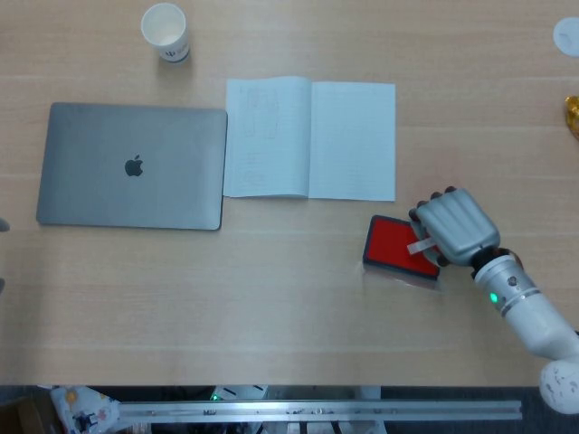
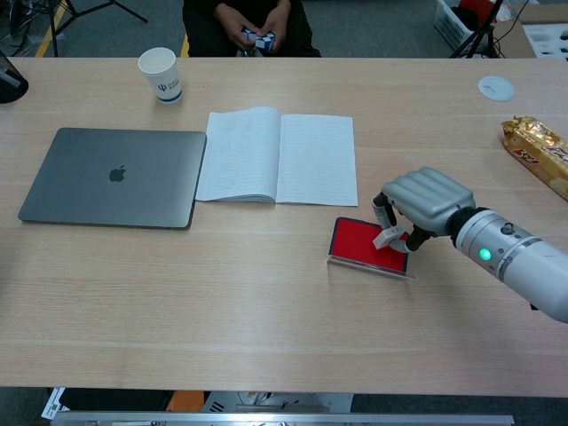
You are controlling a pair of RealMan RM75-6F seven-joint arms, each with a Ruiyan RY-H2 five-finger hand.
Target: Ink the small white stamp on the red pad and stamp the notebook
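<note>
The red ink pad lies on the table right of centre. My right hand holds the small white stamp and presses it onto the pad's right part. The open notebook lies flat just beyond the pad, its right page blank. The tips of my left hand just show at the left edge of the head view.
A closed grey laptop lies left of the notebook. A paper cup stands at the far left. A snack packet and a white disc lie at the far right. A seated person is beyond the table.
</note>
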